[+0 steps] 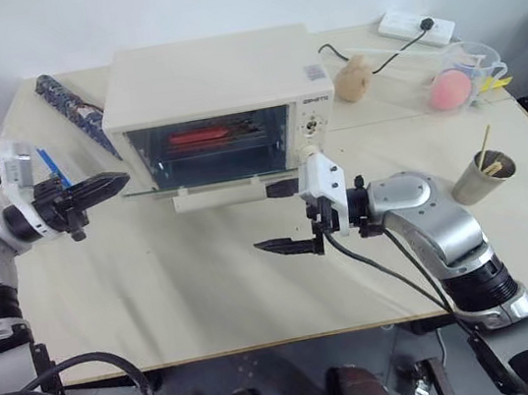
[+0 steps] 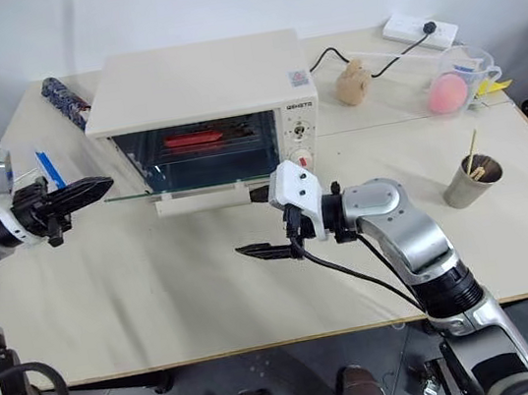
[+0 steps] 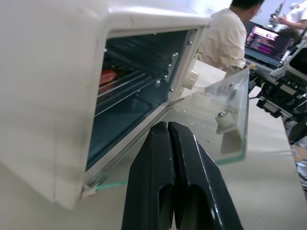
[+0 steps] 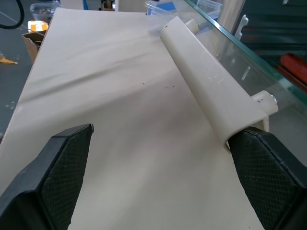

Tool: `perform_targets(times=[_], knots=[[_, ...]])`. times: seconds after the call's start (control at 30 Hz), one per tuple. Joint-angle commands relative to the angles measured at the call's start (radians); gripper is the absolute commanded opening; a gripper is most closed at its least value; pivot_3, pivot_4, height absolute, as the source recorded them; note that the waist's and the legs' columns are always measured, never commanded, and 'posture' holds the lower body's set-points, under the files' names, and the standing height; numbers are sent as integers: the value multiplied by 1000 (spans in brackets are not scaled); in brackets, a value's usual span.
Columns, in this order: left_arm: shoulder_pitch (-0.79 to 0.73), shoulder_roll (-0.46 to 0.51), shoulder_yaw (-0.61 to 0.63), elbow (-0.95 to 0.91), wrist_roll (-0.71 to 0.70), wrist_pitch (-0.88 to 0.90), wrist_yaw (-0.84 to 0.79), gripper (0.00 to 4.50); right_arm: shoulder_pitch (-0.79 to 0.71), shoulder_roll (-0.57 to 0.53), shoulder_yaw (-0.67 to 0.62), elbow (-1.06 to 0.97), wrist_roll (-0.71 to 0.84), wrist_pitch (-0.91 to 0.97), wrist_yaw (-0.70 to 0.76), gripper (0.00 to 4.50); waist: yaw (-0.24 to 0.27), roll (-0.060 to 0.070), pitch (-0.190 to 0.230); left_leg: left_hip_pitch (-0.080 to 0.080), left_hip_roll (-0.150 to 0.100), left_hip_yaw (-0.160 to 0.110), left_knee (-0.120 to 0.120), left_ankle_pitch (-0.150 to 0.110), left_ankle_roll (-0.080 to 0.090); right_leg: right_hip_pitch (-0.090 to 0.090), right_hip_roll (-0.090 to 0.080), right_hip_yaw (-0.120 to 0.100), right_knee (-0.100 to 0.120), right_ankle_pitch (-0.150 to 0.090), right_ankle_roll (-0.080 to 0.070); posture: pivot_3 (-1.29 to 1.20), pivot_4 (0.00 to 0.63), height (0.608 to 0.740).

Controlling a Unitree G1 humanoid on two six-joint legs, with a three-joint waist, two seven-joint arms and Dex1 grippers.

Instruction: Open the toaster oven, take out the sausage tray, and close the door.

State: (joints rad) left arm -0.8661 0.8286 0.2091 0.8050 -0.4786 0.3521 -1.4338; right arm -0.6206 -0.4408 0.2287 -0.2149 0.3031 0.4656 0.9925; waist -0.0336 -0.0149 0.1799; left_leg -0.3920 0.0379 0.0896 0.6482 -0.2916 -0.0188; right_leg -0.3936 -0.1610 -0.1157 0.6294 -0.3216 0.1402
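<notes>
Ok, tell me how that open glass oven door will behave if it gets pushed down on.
The door is clear glass tilted partly open, probably stiff but breakable. Hinged at the toaster oven, it would likely swing further open. Its bar handle looks smooth, possibly slippery.

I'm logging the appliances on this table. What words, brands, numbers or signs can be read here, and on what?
Brand word on the toaster oven control panel, top right: dark letters, too small to read.
Sticker on the oven's top, right corner: too small to read.
Markings around the knobs: too small to read.
Nothing else legible.
</notes>
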Motion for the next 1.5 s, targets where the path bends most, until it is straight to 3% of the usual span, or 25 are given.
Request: perform_targets(times=[0.03,0.2,0.43,0.63,0.77,1.13,1.47,1.5], knots=[[-45,-16,-20,39,34,-37,-33,43,25,-24,-27,-92,33,52,-25,4500,3,-1,0,0,0,0,0,0,0,0,0,0,0,0,0,0,150,740],[-65,-42,-48,74,72,-56,-68,43,111,-119,-49,-200,45,155,-50,4500,6,-2,0,0,0,0,1,0,0,0,0,0,0,0,0,0,150,740],[-58,-43,-72,75,110,-71,-95,43,267,-402,-139,-362,125,304,39,4500,11,-3,0,-2,0,0,3,-1,2,0,0,0,-1,0,0,0,150,740],[14,-35,-155,26,197,-146,-124,43,217,-463,-225,-313,113,266,6,4500,5,-6,1,-1,0,2,4,-2,3,1,0,1,-1,0,1,0,150,740],[63,-38,-184,-31,204,-137,-122,43,153,-437,-219,-276,93,232,-31,4500,8,-6,1,-1,0,2,4,-2,3,0,0,2,-1,0,1,0,150,740],[141,-62,-188,-141,209,-135,-54,43,-78,-185,-71,-162,-6,150,-191,4500,9,-8,2,-6,0,1,11,-3,5,-1,-1,1,0,1,2,0,150,740],[222,-80,-100,-250,150,-51,105,43,-149,-14,77,-34,-184,9,-287,4500,4,-8,2,-9,0,-1,14,-4,6,-2,-1,0,1,2,3,0,150,740],[232,-91,-70,-271,117,-22,126,213,-165,3,98,-7,-220,-9,-306,4500,4,-8,2,-9,0,-1,14,-4,6,-2,-1,0,2,2,3,0,150,740]])
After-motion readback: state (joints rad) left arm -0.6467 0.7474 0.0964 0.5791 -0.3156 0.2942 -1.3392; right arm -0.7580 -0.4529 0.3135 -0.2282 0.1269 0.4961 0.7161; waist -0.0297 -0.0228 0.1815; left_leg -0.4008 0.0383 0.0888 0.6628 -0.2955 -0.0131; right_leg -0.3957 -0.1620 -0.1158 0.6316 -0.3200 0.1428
